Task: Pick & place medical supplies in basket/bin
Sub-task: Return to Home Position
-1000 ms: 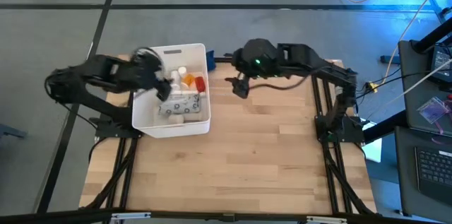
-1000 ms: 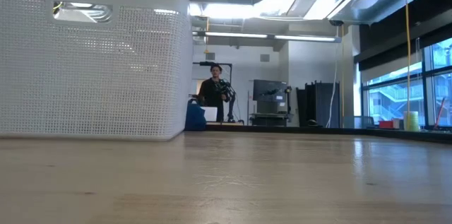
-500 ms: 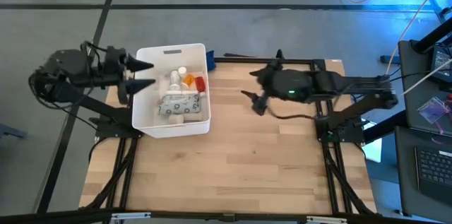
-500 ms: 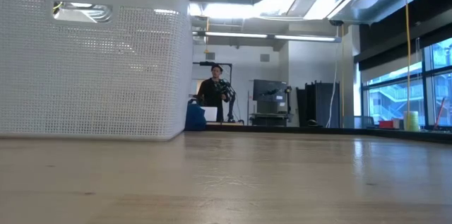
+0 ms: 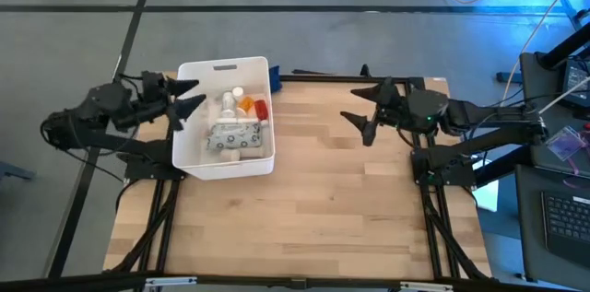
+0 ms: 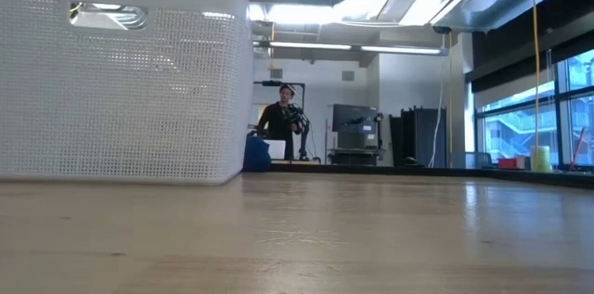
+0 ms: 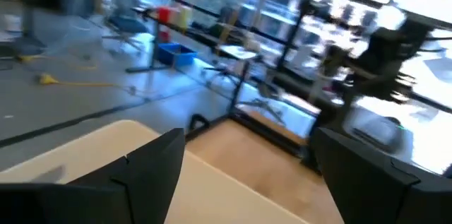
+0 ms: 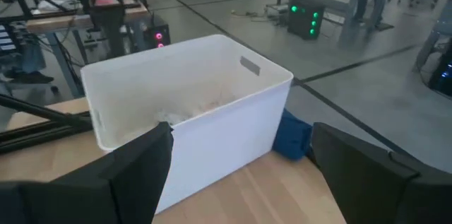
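Overhead, the bin [image 5: 224,169] holds a dotted packet [image 5: 230,134] and an orange pill bottle [image 5: 244,104]. Just beside its wall hangs the left gripper [image 5: 195,96], fingers spread. The right gripper [image 5: 356,126], also spread, is well apart from it. Through the right wrist view, a blue cloth [image 8: 291,136] lies touching the bin's outside.

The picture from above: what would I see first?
A big white bin sits at the far left of the wooden table, with medical supplies piled inside. The left hand hangs open beside its left wall, and the right hand hangs open over bare wood.
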